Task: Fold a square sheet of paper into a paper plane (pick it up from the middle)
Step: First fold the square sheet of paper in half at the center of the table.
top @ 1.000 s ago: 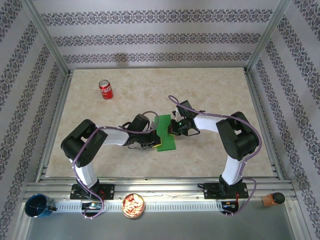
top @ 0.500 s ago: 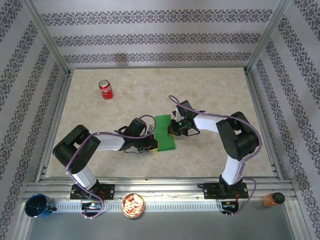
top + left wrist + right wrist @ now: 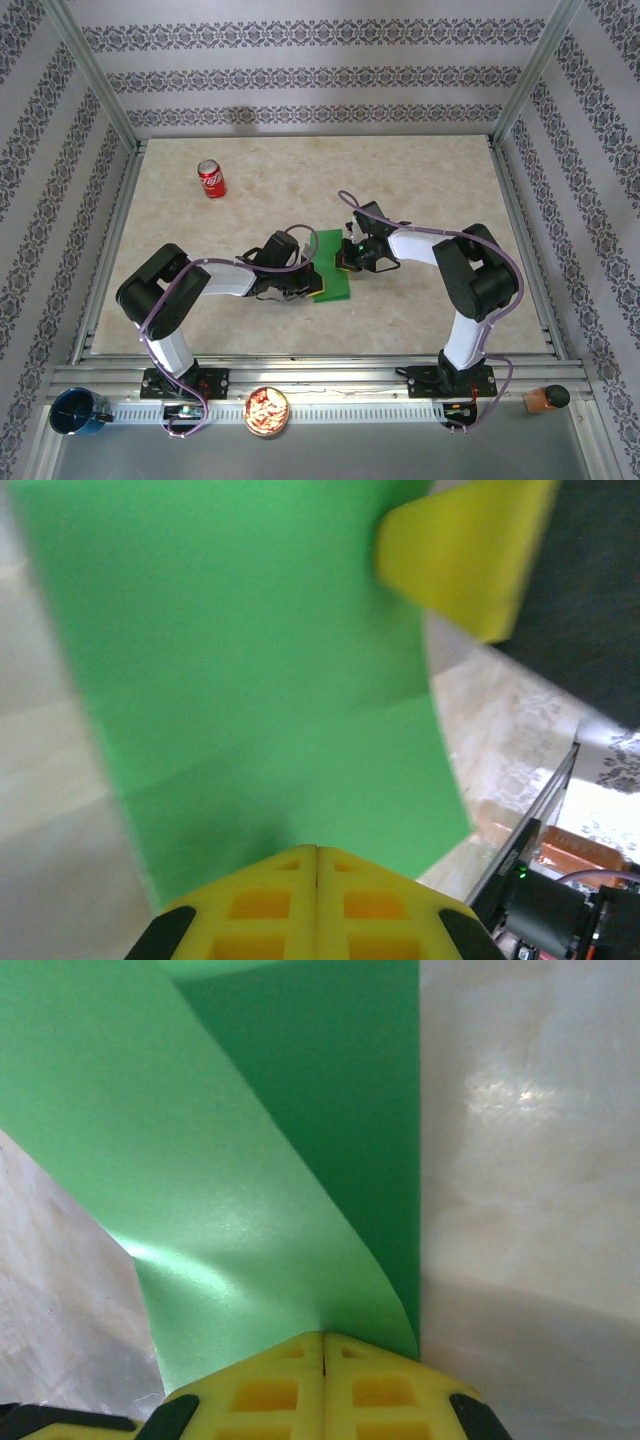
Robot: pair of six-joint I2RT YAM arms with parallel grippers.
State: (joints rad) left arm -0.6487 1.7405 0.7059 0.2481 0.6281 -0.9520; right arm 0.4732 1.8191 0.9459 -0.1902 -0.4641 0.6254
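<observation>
Folding step. The square sheet of paper (image 3: 332,282) lies mid-counter (image 3: 420,190), between the arms. The left claw, pressed together, pinches a lifted flap. The right claw, also closed, rests on the opposite edge, apparently pinning it. To fold well, carry the flap over squarely, edges aligned, before creasing. Both forearms reach low and inward.

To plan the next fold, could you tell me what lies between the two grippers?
The square sheet of paper lies between the left gripper and the right gripper, as the top external view shows.
</observation>
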